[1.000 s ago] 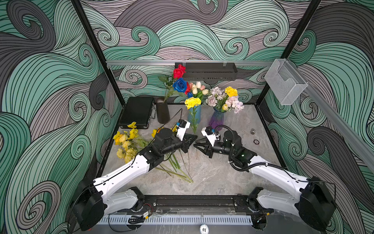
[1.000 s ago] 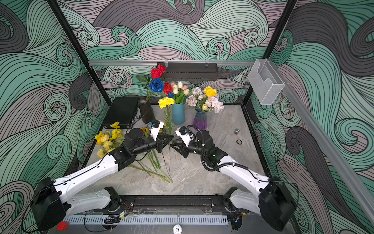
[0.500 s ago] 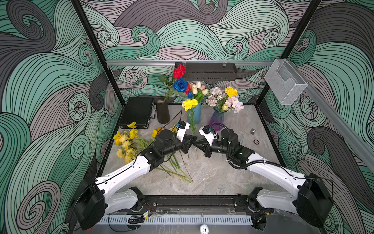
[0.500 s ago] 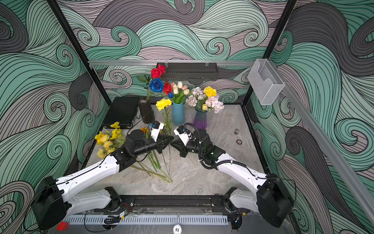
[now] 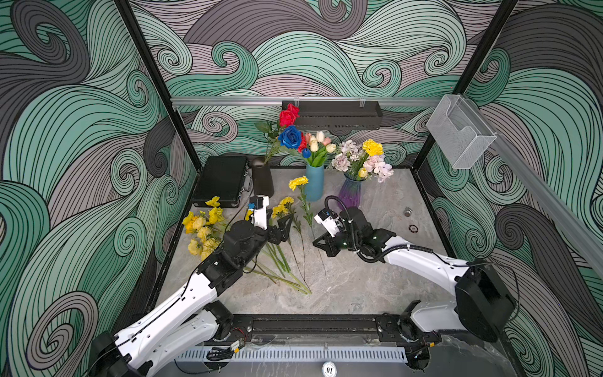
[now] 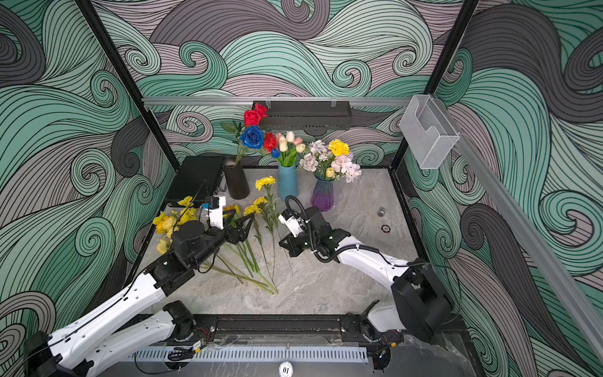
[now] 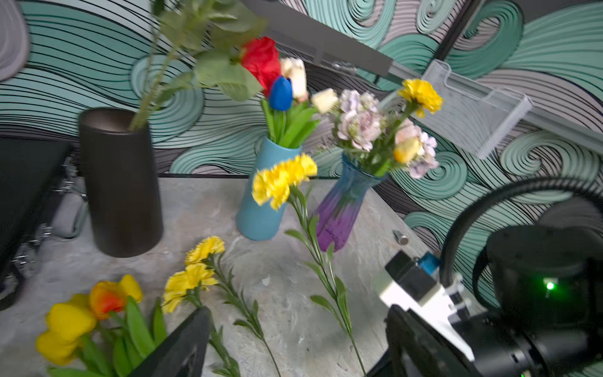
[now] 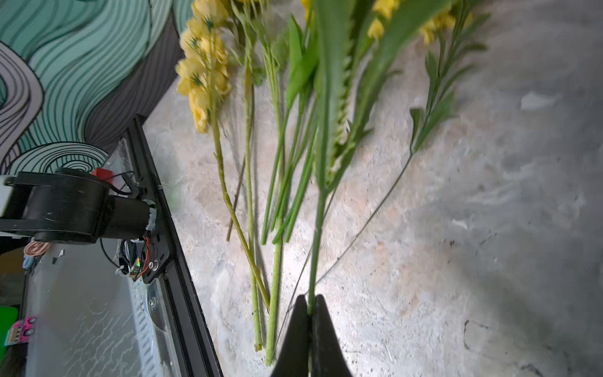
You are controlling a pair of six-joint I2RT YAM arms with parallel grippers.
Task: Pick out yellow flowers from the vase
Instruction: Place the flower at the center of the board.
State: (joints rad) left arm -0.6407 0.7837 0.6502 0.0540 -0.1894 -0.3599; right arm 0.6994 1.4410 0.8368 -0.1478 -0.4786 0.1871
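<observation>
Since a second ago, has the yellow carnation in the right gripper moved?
Yes. The yellow carnation has dropped from the blue vase's mouth to beside its body, leftward.

Your table (image 5: 359,287) looks like matt, veined stone; black vase (image 7: 120,182) matt, blue vase (image 7: 257,212) smooth, purple vase (image 7: 339,212) ribbed glossy glass; bin (image 5: 456,137) silvery wire mesh; flowers (image 7: 284,182) cloth-like.
</observation>
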